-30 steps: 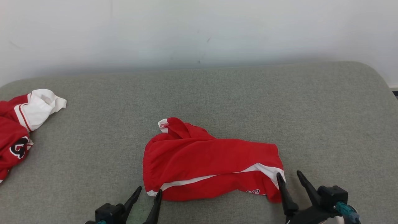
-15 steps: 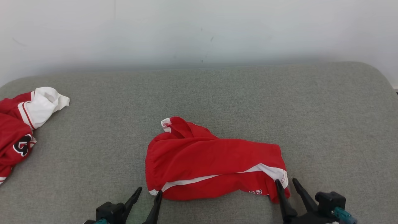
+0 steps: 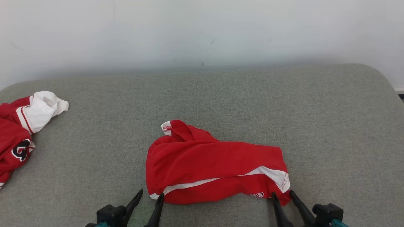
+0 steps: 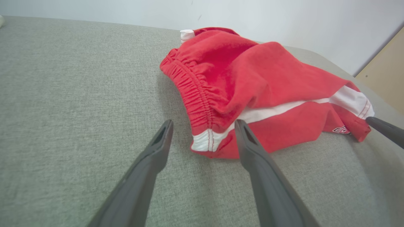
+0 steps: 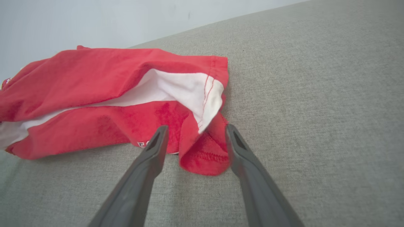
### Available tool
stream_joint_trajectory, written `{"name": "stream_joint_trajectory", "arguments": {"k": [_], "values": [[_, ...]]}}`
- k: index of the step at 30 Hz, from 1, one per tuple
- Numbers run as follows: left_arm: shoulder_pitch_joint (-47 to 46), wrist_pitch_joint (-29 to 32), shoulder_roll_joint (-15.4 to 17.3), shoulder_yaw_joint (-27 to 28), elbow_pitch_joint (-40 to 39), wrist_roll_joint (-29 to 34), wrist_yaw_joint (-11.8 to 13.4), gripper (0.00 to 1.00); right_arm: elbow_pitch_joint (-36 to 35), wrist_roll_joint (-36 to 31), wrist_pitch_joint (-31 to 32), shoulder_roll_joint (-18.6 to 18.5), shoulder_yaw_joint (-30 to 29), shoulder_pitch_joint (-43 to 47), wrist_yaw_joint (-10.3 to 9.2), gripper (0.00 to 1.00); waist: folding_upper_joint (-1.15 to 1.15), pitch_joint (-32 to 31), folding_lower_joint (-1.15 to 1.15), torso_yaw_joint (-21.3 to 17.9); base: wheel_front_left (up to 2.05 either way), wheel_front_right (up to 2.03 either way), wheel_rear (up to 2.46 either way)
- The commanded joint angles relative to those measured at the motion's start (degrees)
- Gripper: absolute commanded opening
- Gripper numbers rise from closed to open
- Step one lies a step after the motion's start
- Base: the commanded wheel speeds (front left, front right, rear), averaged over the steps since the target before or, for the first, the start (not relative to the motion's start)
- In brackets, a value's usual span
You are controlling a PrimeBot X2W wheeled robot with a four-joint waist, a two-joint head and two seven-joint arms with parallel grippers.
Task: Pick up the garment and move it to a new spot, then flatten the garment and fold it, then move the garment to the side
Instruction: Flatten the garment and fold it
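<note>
The garment (image 3: 214,164) is a pair of red shorts with white side stripes, lying rumpled on the grey cushion (image 3: 284,104). My left gripper (image 3: 151,193) is open at the garment's near left corner. In the left wrist view the left gripper (image 4: 203,123) has its fingers on either side of the white-trimmed waistband corner of the garment (image 4: 252,72). My right gripper (image 3: 282,193) is open at the near right corner. The right gripper (image 5: 196,127) has its fingers either side of the red hem tip of the garment (image 5: 94,78), not pinching it.
A second red and white garment (image 3: 19,132) lies bunched at the cushion's left edge. A white wall (image 3: 202,31) rises behind the cushion. A tan panel (image 4: 385,69) stands past the cushion's right end. The cushion's right corner is rounded.
My right gripper has drawn back toward the near edge and slightly left, its fingers now at the hem tip. The left gripper and the garment stay put; the head view wobbled a little.
</note>
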Motion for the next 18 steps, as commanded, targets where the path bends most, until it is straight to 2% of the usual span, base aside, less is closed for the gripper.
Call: {"name": "stream_joint_trajectory", "arguments": {"k": [1, 18], "values": [[-0.1, -0.2, 0.0, 0.1, 0.1, 0.0, 0.1, 1.00, 0.3, 0.4, 0.0, 0.3, 0.4, -0.4, 0.21, 0.91, 0.00, 0.0, 0.00, 0.0, 0.00, 0.00, 0.00], [-1.4, -0.2, -0.6, -1.4, 1.4, -0.3, 0.1, 1.00, 5.8, 1.9, 0.0, 0.9, 1.6, -6.2, 0.21, 0.91, 0.00, -0.9, 0.00, 0.7, 0.00, 0.00, 0.00]]}}
